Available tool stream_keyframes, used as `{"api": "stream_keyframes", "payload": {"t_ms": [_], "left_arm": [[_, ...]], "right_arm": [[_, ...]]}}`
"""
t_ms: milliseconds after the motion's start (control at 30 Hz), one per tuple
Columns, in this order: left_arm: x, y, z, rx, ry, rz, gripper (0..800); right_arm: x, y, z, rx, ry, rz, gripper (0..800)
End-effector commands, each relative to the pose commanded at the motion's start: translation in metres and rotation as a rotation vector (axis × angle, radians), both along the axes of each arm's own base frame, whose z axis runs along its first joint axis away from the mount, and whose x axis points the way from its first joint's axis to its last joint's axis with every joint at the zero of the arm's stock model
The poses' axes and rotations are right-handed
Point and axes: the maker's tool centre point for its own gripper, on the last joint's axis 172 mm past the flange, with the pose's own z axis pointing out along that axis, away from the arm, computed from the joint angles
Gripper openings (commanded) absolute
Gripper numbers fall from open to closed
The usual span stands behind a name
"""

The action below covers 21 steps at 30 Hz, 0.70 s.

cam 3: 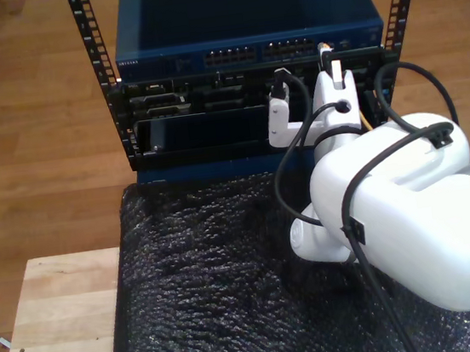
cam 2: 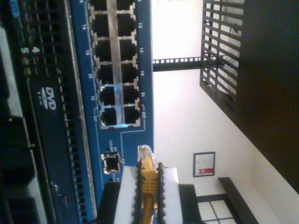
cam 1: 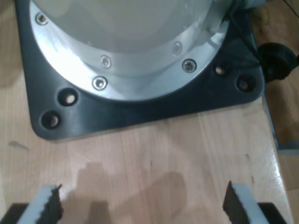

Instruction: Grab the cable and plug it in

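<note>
Blue switch, second tool pinching cable

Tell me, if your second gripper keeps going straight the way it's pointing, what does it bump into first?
Probably the blue network switch. My second gripper holds the yellow-orange cable with its clear plastic plug aimed near a single port. The plug would likely touch first, though depth is unclear.

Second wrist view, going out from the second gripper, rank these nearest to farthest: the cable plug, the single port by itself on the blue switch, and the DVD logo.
1. The clear cable plug, sticking out just past my second gripper, which grips the yellow cable.
2. The single port, on the blue switch face beside the plug.
3. The DVD logo, on the dark unit beyond the switch.
</note>
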Motion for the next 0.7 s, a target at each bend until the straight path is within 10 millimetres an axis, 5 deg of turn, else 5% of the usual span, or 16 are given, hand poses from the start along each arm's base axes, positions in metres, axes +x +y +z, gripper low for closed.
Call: {"api": "stream_keyframes", "payload": {"t_ms": [700], "left_arm": [[0.0, 0.0, 0.0, 0.002, 0.0, 0.0, 800]], "right_arm": [[0.005, 0.01, 0.001, 0.055, -0.009, 0.069, 0]]}}
